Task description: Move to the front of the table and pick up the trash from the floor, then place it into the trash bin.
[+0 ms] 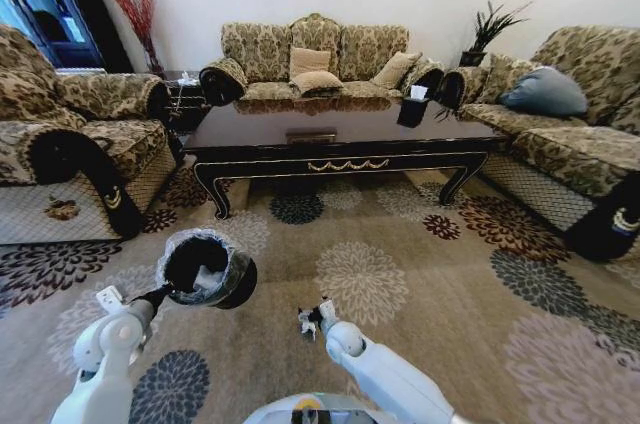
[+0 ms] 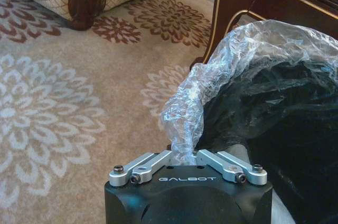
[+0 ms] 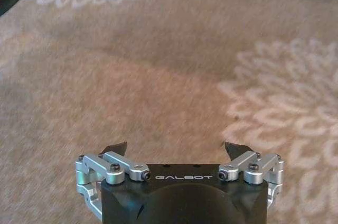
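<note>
My left gripper [image 1: 160, 295] is shut on the rim of the trash bin [image 1: 205, 269], a small round black bin held tilted above the carpet at lower left. In the left wrist view that gripper [image 2: 182, 155] pinches the crinkled translucent liner [image 2: 185, 123] over the bin's black wall [image 2: 274, 123]. A white piece of trash [image 1: 207, 281] lies inside the bin. Low over bare carpet to the right of the bin hangs my right gripper [image 1: 312, 320]; the right wrist view shows it [image 3: 175, 149] open, nothing between its fingers. The dark glossy table [image 1: 340, 134] stands ahead.
Patterned sofas stand on the left [image 1: 70, 134], at the back [image 1: 315, 59] and on the right [image 1: 570, 114]. A black tissue box [image 1: 412, 109] sits on the table. Flowered carpet [image 1: 400, 254] spreads between me and the table.
</note>
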Robot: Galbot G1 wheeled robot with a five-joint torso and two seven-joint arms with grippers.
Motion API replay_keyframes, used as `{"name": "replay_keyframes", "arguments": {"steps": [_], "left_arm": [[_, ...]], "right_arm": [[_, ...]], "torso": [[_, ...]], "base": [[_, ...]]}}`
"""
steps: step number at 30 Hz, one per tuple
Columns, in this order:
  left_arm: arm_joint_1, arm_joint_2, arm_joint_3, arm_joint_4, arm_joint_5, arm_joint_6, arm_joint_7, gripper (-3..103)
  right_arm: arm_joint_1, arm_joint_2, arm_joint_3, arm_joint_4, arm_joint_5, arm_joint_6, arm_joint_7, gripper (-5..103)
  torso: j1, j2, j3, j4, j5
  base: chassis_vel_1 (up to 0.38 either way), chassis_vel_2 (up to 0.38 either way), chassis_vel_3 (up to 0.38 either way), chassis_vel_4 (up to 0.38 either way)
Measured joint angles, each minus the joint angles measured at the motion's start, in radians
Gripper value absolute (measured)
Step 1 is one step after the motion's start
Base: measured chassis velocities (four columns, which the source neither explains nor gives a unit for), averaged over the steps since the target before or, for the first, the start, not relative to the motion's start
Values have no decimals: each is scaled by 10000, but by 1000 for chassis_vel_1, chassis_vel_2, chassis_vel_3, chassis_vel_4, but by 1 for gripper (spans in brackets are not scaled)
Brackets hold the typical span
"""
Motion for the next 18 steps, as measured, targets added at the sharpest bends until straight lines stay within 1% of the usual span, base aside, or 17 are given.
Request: {"name": "replay_keyframes", "arguments": {"steps": [3,7,15,17,18], "left_arm": [[57,-53,16,1,130,1,62,2],[29,-43,28,2,131,1,79,2],[-31,18,100,7,130,1,80,2],[-21,39,107,-11,128,1,81,2],[-5,50,107,-26,126,1,81,2]], "right_arm": [[258,209,-420,-393,341,-6,54,100],[390,325,-805,-721,560,29,52,100],[405,495,-1182,-1254,464,178,-84,100],[417,594,-1186,-1526,335,233,10,100],[418,651,-1179,-1665,337,227,177,100]], "torso": [[0,0,0,4,0],[0,0,0,1,0],[0,0,0,0,0],[0,0,0,0,0],[0,0,0,0,0]], "base": [[0,0,0,0],[0,0,0,0],[0,0,0,0],[0,0,0,0],[0,0,0,0]]}}
